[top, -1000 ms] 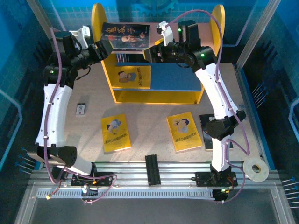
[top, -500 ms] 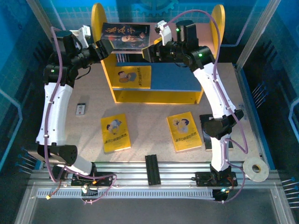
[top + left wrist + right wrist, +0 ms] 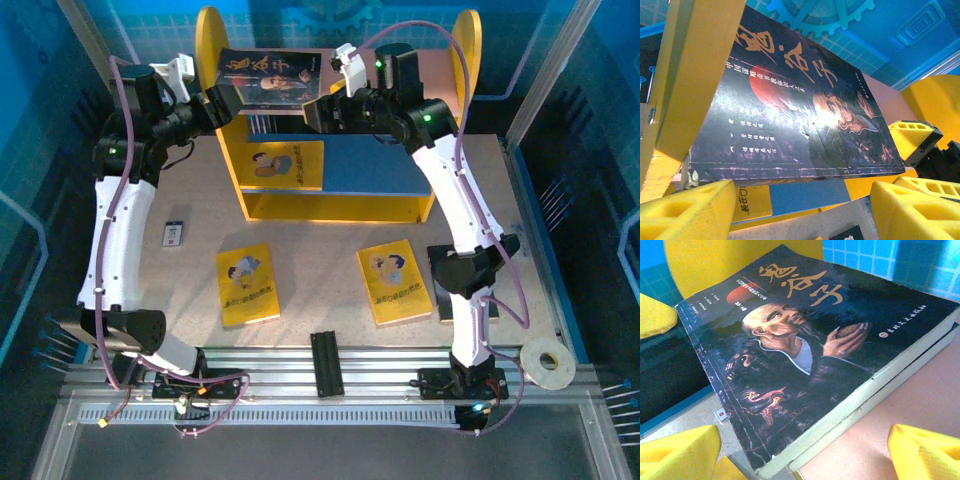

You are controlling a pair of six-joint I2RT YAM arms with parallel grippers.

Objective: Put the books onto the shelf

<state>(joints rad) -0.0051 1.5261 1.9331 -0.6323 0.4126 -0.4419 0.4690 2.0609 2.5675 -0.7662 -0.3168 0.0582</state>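
On the pink upper board of the shelf (image 3: 330,207) lie 2 dark books (image 3: 805,355), one on top of the other. The upper one shows a portrait of an old man. At their left edge the left end effector (image 3: 222,101) has its yellow pads (image 3: 687,212) spread and grips nothing. At the right near corner the right end effector (image 3: 324,110) is also spread wide, its pads apart from the covers. 1 yellow book (image 3: 286,165) is on the blue lower board, at its left side. 2 more yellow books (image 3: 248,285) lie flat on the counter (image 3: 320,240) in front of the shelf, well apart.
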